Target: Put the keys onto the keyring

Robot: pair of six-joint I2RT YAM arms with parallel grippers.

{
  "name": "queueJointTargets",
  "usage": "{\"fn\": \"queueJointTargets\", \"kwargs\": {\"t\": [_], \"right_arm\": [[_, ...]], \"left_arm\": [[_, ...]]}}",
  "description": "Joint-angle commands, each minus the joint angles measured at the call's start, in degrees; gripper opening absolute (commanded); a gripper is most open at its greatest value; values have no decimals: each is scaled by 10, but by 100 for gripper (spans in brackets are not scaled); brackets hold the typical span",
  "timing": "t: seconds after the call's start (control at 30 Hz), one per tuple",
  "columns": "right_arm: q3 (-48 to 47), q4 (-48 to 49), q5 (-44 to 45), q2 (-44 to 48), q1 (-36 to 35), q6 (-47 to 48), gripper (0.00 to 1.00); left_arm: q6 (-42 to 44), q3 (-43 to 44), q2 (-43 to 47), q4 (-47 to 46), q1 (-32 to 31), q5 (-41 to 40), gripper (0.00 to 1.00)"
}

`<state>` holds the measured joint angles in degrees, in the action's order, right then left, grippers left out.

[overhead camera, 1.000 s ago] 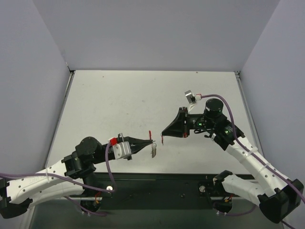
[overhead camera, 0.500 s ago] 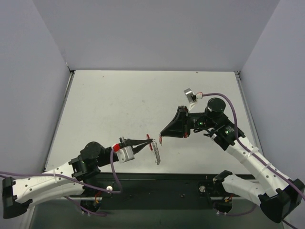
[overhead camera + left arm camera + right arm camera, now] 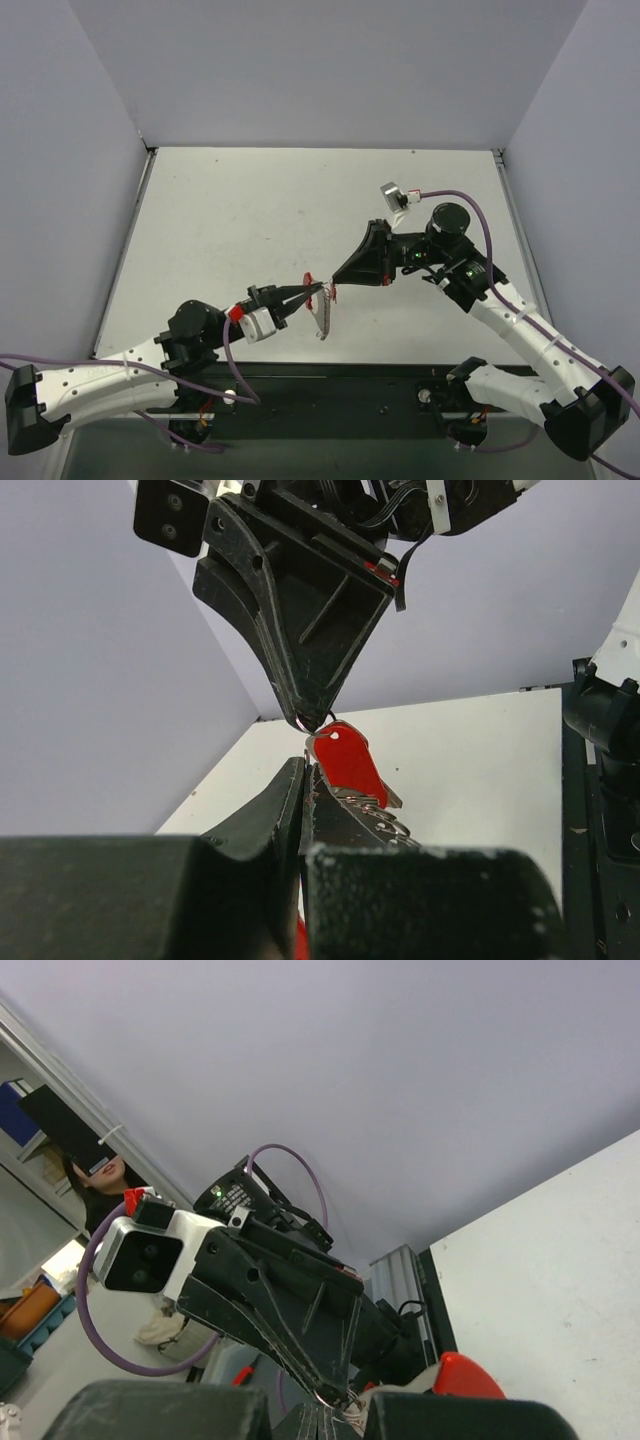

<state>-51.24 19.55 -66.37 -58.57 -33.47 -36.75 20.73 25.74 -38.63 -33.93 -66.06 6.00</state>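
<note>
Keyring (image 3: 345, 765) pinched in narrow left hand (image 3: 305, 775), separate red piece just ahead. Right hand (image 3: 305, 718) closed tight, tip just above, holding that piece. Both off surface (image 3: 250, 220).

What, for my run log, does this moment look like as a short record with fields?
left claw: shut on the keyring, held above the table
right claw: shut, tips pinching the top of a separate red piece
silver metal: hangs below the left claw; key or chain, cannot tell
threading: not visibly done
</note>
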Motion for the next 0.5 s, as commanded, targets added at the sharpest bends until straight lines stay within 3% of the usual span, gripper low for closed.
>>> {"fn": "queueJointTargets", "kwargs": {"t": [0.0,0.47], "right_arm": [[-24,69,-9,0,-4,-17,0],[-13,73,-5,-2,-4,-15,0]], "left_arm": [[1,6,-13,-74,-4,4,0],[-1,17,-17,-79,-4,13,0]]}}
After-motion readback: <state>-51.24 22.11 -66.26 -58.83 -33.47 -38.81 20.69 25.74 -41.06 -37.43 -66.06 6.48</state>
